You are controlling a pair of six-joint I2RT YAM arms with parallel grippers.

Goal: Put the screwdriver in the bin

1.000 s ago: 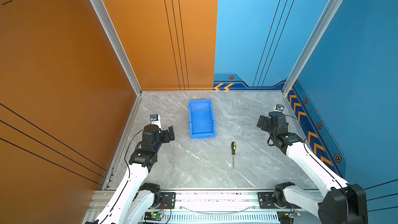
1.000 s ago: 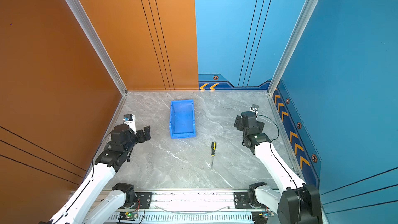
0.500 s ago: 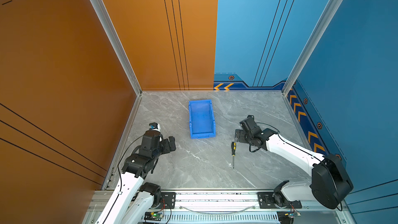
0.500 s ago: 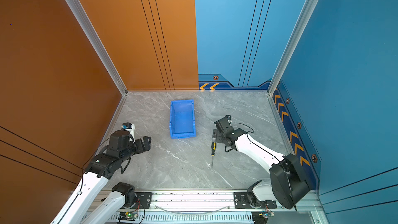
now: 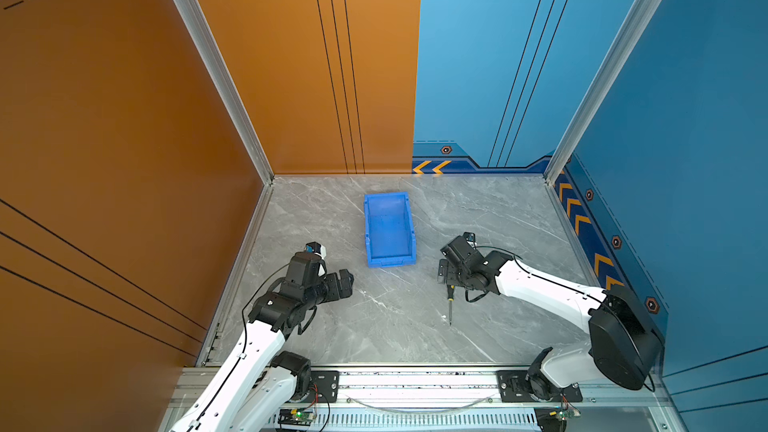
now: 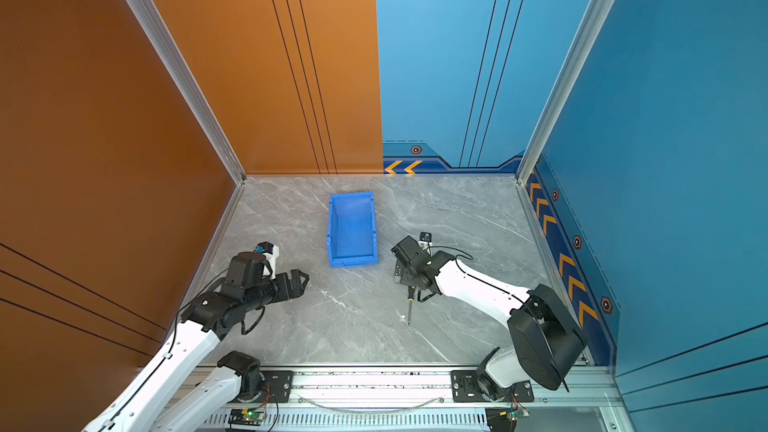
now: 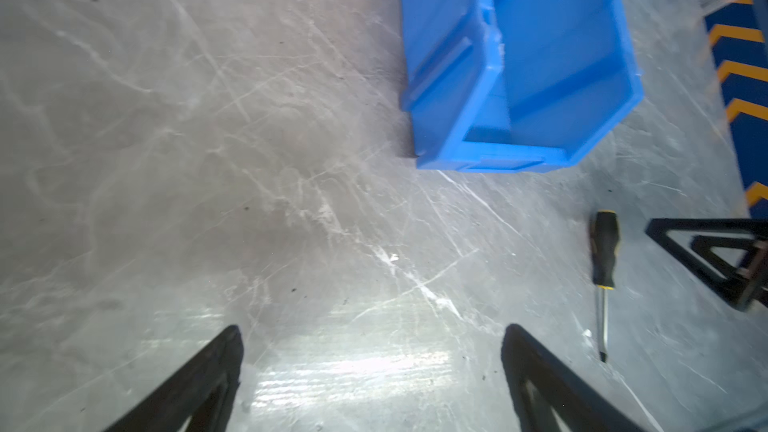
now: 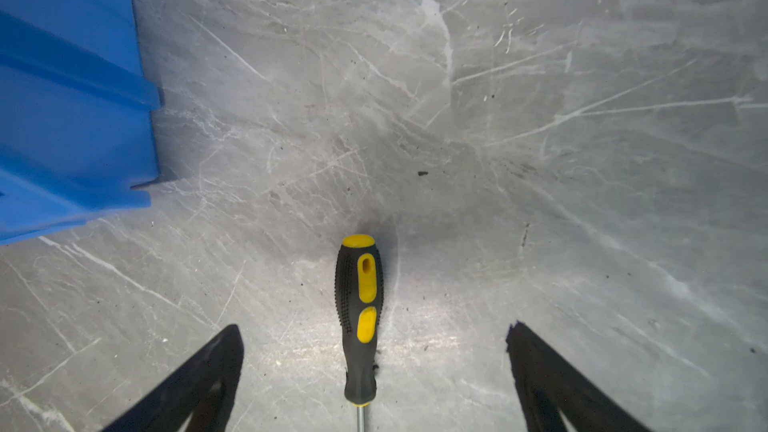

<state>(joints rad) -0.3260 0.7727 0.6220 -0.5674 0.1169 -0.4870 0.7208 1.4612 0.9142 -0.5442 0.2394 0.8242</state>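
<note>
Screwdriver (image 5: 450,305) lies flat on the grey marbled surface (image 5: 374,334), outside the bin (image 5: 388,230). In both top views it sits at roughly 5 o'clock of the bin, near it but not touching. Its shaft runs 12-to-6, with the black-and-yellow handle end toward 12 and the thin metal tip toward 6. Right tool (image 8: 374,332) is over the handle with jaws spread wide, one finger on each side. The right wrist view shows a clear gap of bare surface between the handle and both fingers, so nothing is gripped and there is no contact. In the top views the right tool covers the upper part of the handle, so only the lower handle end and the shaft show. The right tool is a little way above the surface. Bin stands upright, opening up, long axis 12-to-6, low front lip at the 6 o'clock end. Right arm reaches in from about 4 o'clock. Left tool (image 5: 345,280) is at about 7 o'clock of the bin, well apart from the screwdriver and pointing toward 3. Its jaws are also wide apart in the left wrist view, with only bare surface between the fingers. The left wrist view also shows the bin's front lip, the whole screwdriver, and the right tool just beside the handle, apart from it.
</note>
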